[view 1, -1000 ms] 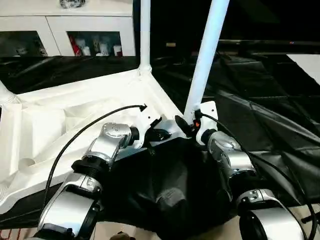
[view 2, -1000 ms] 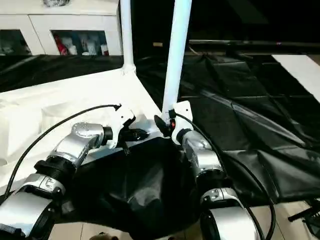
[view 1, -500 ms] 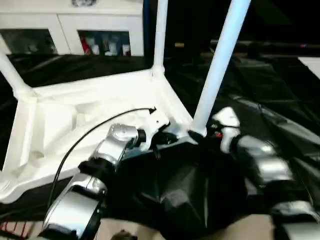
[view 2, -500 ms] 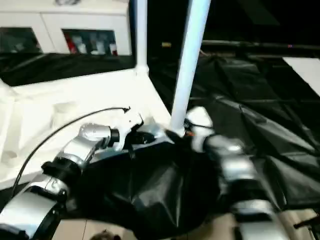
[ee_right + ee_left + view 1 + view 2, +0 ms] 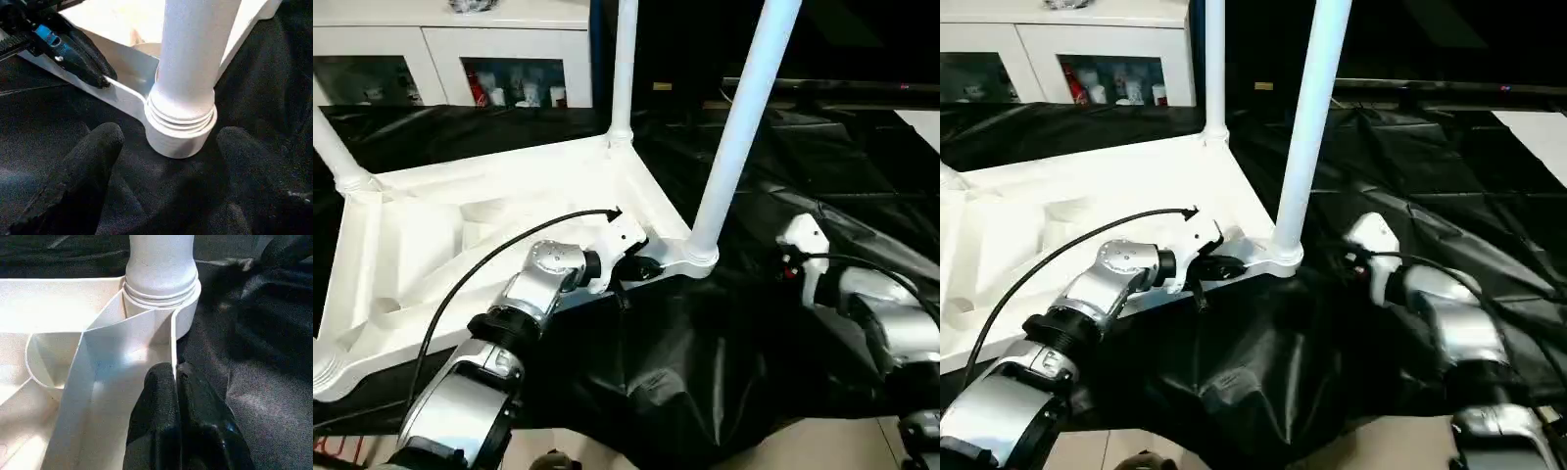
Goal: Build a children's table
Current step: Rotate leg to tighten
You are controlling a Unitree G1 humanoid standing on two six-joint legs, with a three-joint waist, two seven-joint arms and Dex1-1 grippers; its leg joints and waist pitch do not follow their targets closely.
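**Left eye view: tabletop inverted, near leg seated, rim pinched**

The tabletop [image 5: 499,235] lies underside up on black sheeting [image 5: 705,372] that covers the floor.

- Far left corner: a leg [image 5: 335,152] stands tilted in its socket.
- Back corner: a second leg [image 5: 624,69] stands upright.
- Background: a white glass-door cabinet [image 5: 450,59] stands behind the sheeting.
- Left gripper [image 5: 175,377]: clenched on the tabletop's thin rim wall, one black finger on each side, just beside the near corner socket [image 5: 700,257]. A black cable [image 5: 480,269] arcs over the left forearm.
- Near corner: a third leg [image 5: 744,117] rises from that socket, leaning slightly right.
- Right gripper [image 5: 166,142]: released, its fingers [image 5: 83,166] spread either side of the socket's base, apart from it, over rumpled sheeting that lies against the corner.
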